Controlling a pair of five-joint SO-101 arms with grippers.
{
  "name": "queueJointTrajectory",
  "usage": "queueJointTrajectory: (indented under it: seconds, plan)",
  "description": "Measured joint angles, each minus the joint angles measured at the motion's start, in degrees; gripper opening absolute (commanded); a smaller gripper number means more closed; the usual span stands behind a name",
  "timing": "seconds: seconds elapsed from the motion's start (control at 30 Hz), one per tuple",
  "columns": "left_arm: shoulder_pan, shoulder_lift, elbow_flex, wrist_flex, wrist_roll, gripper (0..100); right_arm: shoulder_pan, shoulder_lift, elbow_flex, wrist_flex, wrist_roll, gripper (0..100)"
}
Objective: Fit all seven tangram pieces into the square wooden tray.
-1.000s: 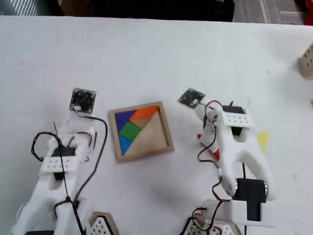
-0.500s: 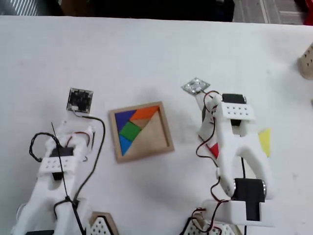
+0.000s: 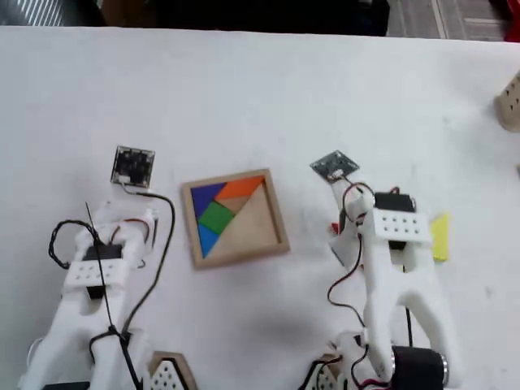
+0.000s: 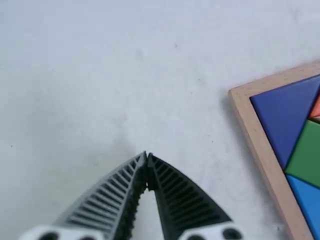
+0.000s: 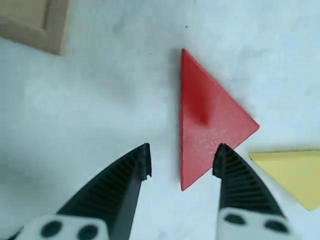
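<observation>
The square wooden tray lies mid-table and holds a purple-blue triangle, an orange piece, a green square and a blue piece; its right half is bare wood. A red triangle lies flat on the table to the tray's right, with a yellow piece beside it. My right gripper is open low over the red triangle, whose near corner sits between the fingers. My left gripper is shut on nothing, over bare table just left of the tray corner.
In the high view the right arm covers most of the red triangle, and the yellow piece shows beside it. A pegged wooden block stands at the far right edge. Another wooden piece sits at the near edge.
The right arm has swung over the red triangle, now mostly covering it from above. The left arm has hardly moved.
</observation>
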Motion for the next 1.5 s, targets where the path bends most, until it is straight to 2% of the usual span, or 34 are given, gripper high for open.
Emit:
queueJointTrajectory:
  seconds: [0.13, 0.23, 0.3, 0.47, 0.53, 0.7, 0.93, 1.3, 1.5]
  plan:
    - [0.0, 0.0, 0.0, 0.0, 0.0, 2, 0.1, -0.1, 2.5, -6.6, -10.5, 19.8]
    - [0.0, 0.0, 0.0, 0.0, 0.0, 2, 0.1, 1.3, 3.3, -9.1, -12.2, 19.8]
    - [0.0, 0.0, 0.0, 0.0, 0.0, 2, 0.0, 3.3, 3.5, -10.5, -10.5, 21.2]
    - [0.0, 0.0, 0.0, 0.0, 0.0, 2, -2.0, 8.0, 2.6, -10.9, -3.9, 35.4]
    - [0.0, 0.0, 0.0, 0.0, 0.0, 2, -1.7, 8.3, 1.9, -10.9, -3.3, 36.8]
    - [0.1, 0.0, 0.0, 0.0, 0.0, 2, 0.4, 9.8, 0.7, -15.7, -3.2, 36.8]
    - [0.1, 0.0, 0.0, 0.0, 0.0, 2, 2.5, 13.7, -2.4, -15.7, -3.1, 36.8]
    - [0.1, 0.0, 0.0, 0.0, 0.0, 2, 4.6, 29.0, -18.2, -1.8, 1.1, 36.7]
    - [0.4, 0.0, 0.0, 0.0, 0.0, 2, 4.6, 30.0, -19.8, 0.4, 1.4, 24.4]
